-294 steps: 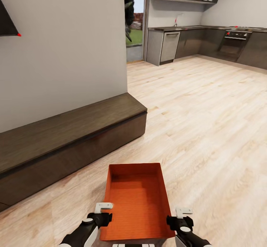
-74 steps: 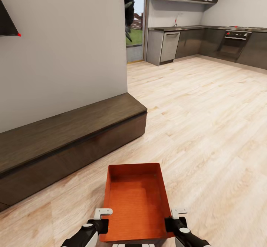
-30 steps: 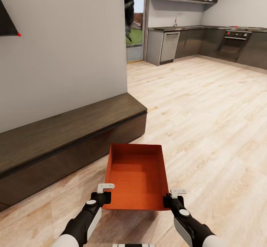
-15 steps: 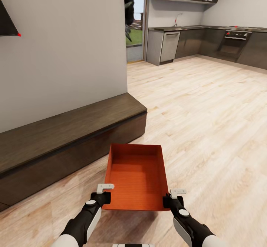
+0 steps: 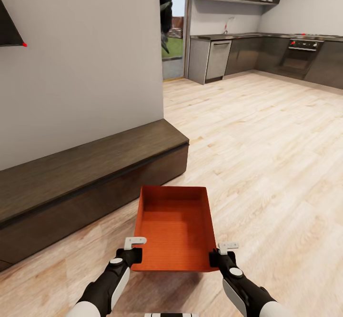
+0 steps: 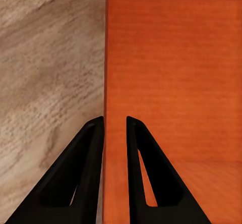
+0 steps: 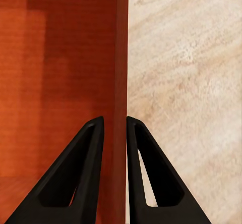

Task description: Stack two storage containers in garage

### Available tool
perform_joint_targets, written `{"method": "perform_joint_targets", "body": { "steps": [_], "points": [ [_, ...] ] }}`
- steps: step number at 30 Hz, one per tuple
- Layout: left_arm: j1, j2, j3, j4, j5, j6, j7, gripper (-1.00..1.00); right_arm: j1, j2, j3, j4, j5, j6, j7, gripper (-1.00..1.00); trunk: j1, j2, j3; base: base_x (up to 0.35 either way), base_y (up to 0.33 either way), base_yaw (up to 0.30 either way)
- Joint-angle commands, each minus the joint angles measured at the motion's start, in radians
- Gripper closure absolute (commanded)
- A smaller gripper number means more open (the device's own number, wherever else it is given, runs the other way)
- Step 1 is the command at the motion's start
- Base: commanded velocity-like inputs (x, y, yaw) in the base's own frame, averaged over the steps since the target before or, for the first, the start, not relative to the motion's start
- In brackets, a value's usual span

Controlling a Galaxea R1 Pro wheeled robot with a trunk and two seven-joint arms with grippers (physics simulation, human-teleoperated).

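One orange-red storage container (image 5: 174, 224) hangs level a little above the living room's wood-plank floor (image 5: 271, 164), straight ahead of me. My left gripper (image 5: 136, 251) is shut on its left wall near the near corner. My right gripper (image 5: 218, 256) is shut on its right wall opposite. In the left wrist view the black fingers (image 6: 91, 168) of the left gripper (image 6: 115, 128) straddle the thin wall of the container (image 6: 176, 67). The right wrist view has the right gripper (image 7: 115, 128) pinching the container's (image 7: 60, 67) other wall. The garage is out of view.
A long low dark-wood bench (image 5: 85, 167) runs along the white wall (image 5: 85, 69) at the left, close to the container's far left corner. A black TV corner (image 5: 8, 31) hangs above it. Beyond lie a doorway to outdoors (image 5: 172, 45) and the dark-cabinet kitchen (image 5: 257, 53). Open wood floor spreads right.
Since 2.5 s ago both grippers have raised the container off the floor and carried it forward. Over the last second it has barely moved.
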Motion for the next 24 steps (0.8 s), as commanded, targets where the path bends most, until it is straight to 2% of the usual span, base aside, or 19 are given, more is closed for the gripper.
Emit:
{"method": "perform_joint_targets", "body": {
  "steps": [1,24],
  "points": [
    [-0.001,0.001,0.000,-0.004,0.006,0.005,-0.025,1.00,0.000,-0.018,0.020,0.000,-0.019,-0.003,0.024,1.00,0.000,0.000,-0.001,0.000,0.000,0.000],
    [-0.001,0.002,0.001,-0.007,0.005,0.006,-0.029,1.00,0.000,-0.020,0.019,0.000,-0.021,0.001,0.025,1.00,0.000,0.000,-0.001,0.000,0.000,0.000]
  ]
}}
